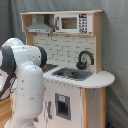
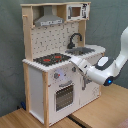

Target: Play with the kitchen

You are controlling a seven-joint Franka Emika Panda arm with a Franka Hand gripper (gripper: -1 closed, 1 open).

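Observation:
The kitchen (image 2: 37, 80) is a tall toy of pale wood and white panels, seen in both exterior views. Its black stovetop (image 2: 51, 59) with red burners, black faucet (image 2: 75, 39), sink (image 2: 83, 50), knobs (image 2: 60, 76) and oven door (image 2: 64, 95) show in the second exterior view. My white arm (image 2: 102, 72) reaches in from the second exterior view's right. My gripper (image 2: 76, 62) sits at the counter's front edge, just above the knobs. In the first exterior view my arm (image 1: 25, 80) hides the stovetop; the kitchen (image 1: 95, 95), faucet (image 1: 85, 59) and sink (image 1: 73, 74) show.
A grey hood (image 2: 48, 21) and small microwave (image 2: 77, 11) sit at the top of the kitchen. The toy stands on a wooden surface (image 2: 100, 112) with a grey curtain (image 2: 110, 20) behind it.

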